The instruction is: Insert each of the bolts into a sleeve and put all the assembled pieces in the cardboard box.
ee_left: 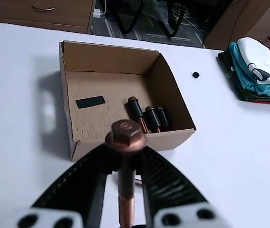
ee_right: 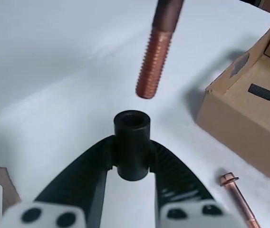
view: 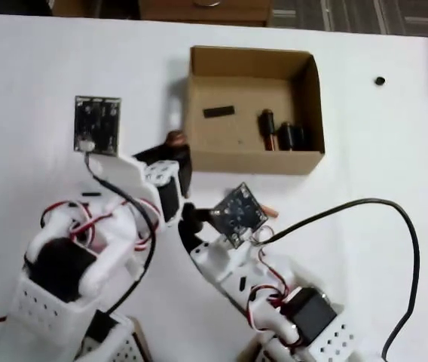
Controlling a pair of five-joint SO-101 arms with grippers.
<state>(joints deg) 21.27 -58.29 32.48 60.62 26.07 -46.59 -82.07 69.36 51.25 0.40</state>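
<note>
My left gripper (ee_left: 125,159) is shut on a copper bolt (ee_left: 125,137), held head-up just in front of the cardboard box (ee_left: 78,142). My right gripper (ee_right: 131,159) is shut on a black sleeve (ee_right: 131,142) with its open bore facing up. The bolt's threaded tip (ee_right: 149,66) hangs a short way above that bore, apart from it. In the high view the two grippers (view: 175,157) (view: 189,219) meet in front of the box (view: 252,162). Inside the box lie several assembled pieces (ee_left: 147,116) and a black strip (ee_left: 90,102). Another loose bolt (ee_right: 237,194) lies on the table beside the box.
The white table (view: 365,151) spreads out on all sides. A small black part (view: 380,80) sits at the far right of it. Folded clothes (ee_left: 258,71) lie near the table's edge. A black cable (view: 395,219) loops to the right of the right arm.
</note>
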